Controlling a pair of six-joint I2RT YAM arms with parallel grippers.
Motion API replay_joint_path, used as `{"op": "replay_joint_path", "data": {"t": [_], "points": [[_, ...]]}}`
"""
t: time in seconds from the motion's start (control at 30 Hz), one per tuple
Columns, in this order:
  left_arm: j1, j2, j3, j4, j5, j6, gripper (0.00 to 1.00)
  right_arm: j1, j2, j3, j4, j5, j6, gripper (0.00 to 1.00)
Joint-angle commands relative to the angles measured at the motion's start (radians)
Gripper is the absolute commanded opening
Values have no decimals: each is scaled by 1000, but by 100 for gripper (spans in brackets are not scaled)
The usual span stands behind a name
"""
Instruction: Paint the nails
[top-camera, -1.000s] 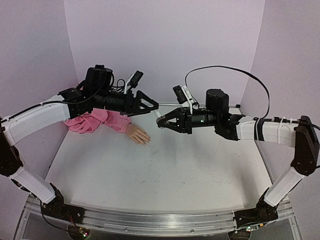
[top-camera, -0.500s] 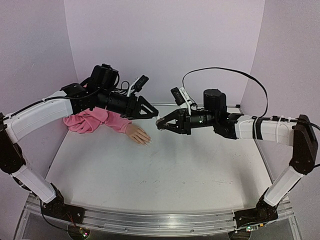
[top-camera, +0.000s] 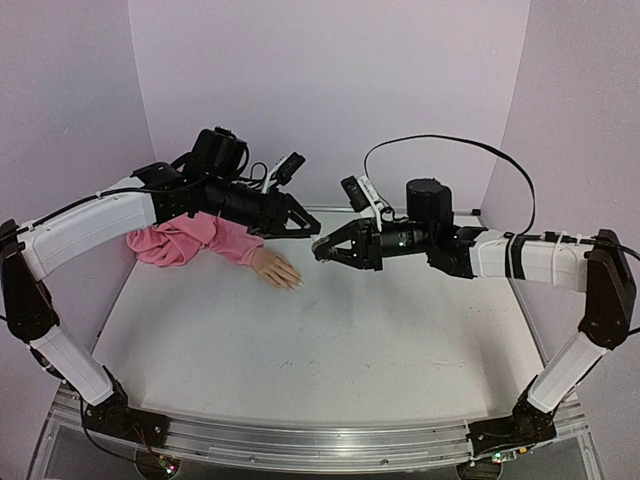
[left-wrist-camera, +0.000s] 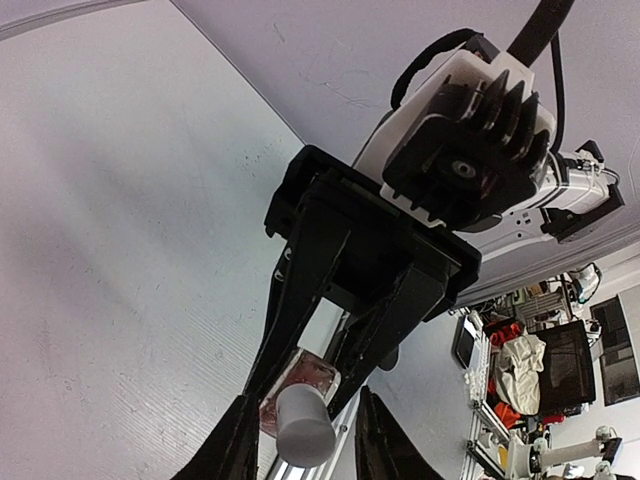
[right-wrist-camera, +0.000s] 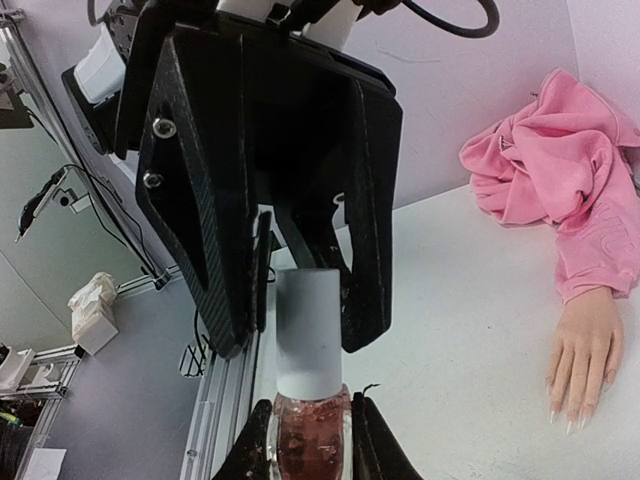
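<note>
My right gripper (right-wrist-camera: 310, 428) is shut on a small pinkish polish bottle (right-wrist-camera: 308, 445), held in the air with its white cap (right-wrist-camera: 308, 330) pointing at the left arm. My left gripper (left-wrist-camera: 305, 405) has come over that cap (left-wrist-camera: 303, 432), one finger on each side, narrowed but with thin gaps showing. In the top view the two grippers meet tip to tip, left (top-camera: 312, 231) and right (top-camera: 320, 250). The mannequin hand (top-camera: 275, 269) lies flat on the table below the left gripper, with pale nails (right-wrist-camera: 570, 418) and a pink sleeve (right-wrist-camera: 560, 190).
White table (top-camera: 330, 350) with lilac walls at the back and sides. The crumpled sleeve (top-camera: 185, 242) lies at the back left. A black cable (top-camera: 450, 140) loops above the right arm. The metal rail (top-camera: 320, 445) runs along the near edge.
The left gripper has moved right and forward over the bottle's cap, and its jaws look about as far apart as before. The right gripper shifted slightly left early on, still holding the bottle.
</note>
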Motion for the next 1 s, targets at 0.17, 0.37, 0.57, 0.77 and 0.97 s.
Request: {"op": "replay_joint_path", "data": {"t": [0.17,0.37,0.57,0.77,0.97], "points": [[-11,4,57,1,10,11,23,1,-11,45,29,-19,-16,0],[-12,-11,60,-16,-28,20,15,2,-13,47,7,9,-32,0],[-12,-26,59,-29,-58,30,7,1,-12,49,-3,18,-39,0],[-13,-50,58,-31,-100,35,1,1,-9,46,-12,31,-49,0],[-12,-73,51,-31,-139,38,0,1,-7,43,-14,43,-50,0]]}}
